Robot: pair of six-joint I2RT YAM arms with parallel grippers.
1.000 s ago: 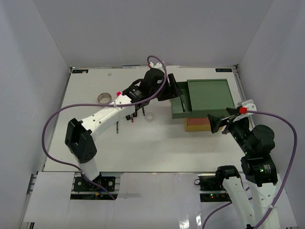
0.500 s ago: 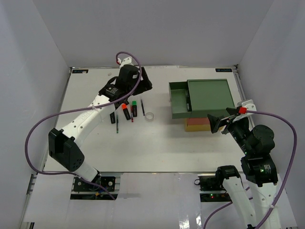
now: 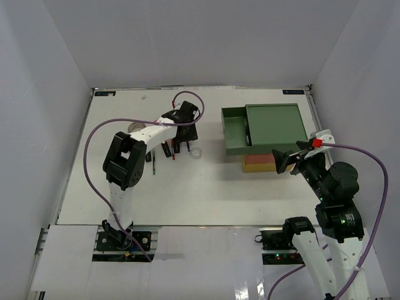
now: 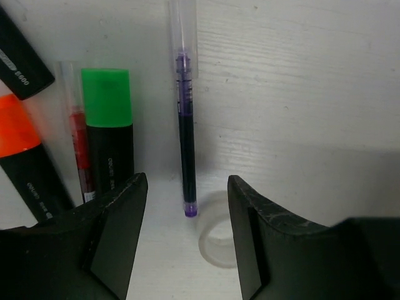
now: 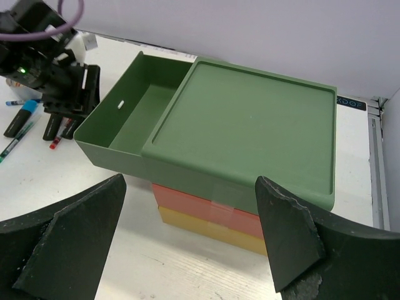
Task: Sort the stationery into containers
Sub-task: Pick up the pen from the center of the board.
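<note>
Left gripper (image 4: 185, 190) hangs over the purple-ink pen (image 4: 186, 144), jaws spread astride its lower end, nothing held; likely aligned for a pinch. The pen lies beside the green-capped highlighter (image 4: 107, 125). Right gripper (image 5: 189, 187), jaws apart and empty, faces the pulled-out green drawer (image 5: 112, 156).

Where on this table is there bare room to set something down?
The wide near strip of table, between arm bases and pens, is bare; so is the gap between tape roll and drawer stack. Crowded around the left end effector.
</note>
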